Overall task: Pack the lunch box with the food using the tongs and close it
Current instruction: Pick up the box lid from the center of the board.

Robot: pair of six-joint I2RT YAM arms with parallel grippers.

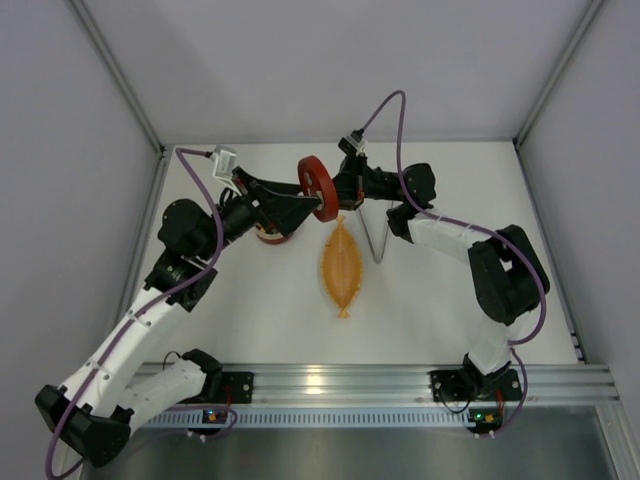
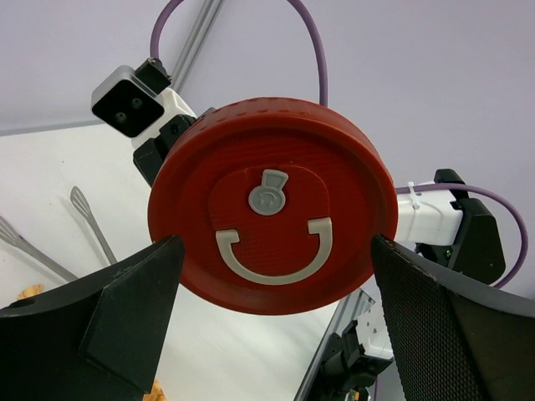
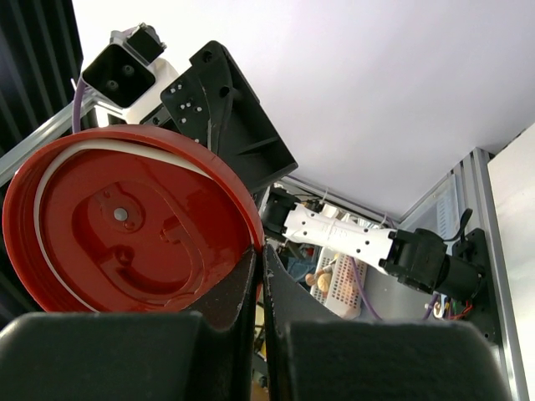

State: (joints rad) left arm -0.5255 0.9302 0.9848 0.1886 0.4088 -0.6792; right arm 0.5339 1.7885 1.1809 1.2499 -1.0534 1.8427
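The round red lid (image 1: 319,188) of the lunch box is held up on edge above the table. My right gripper (image 3: 259,261) is shut on its rim, and the lid's underside (image 3: 125,225) fills the left of the right wrist view. My left gripper (image 2: 273,255) stands open, one finger on each side of the lid's top face (image 2: 272,217) with its white mark. I cannot tell whether those fingers touch the lid. The lunch box (image 1: 270,236) is mostly hidden under the left arm. The silver tongs (image 1: 376,236) lie on the table right of the orange tray. No food shows.
An orange leaf-shaped tray (image 1: 342,264) lies in the middle of the table, below the two grippers. The tongs' tips (image 2: 84,209) show at the left of the left wrist view. White walls close the table at the back and both sides.
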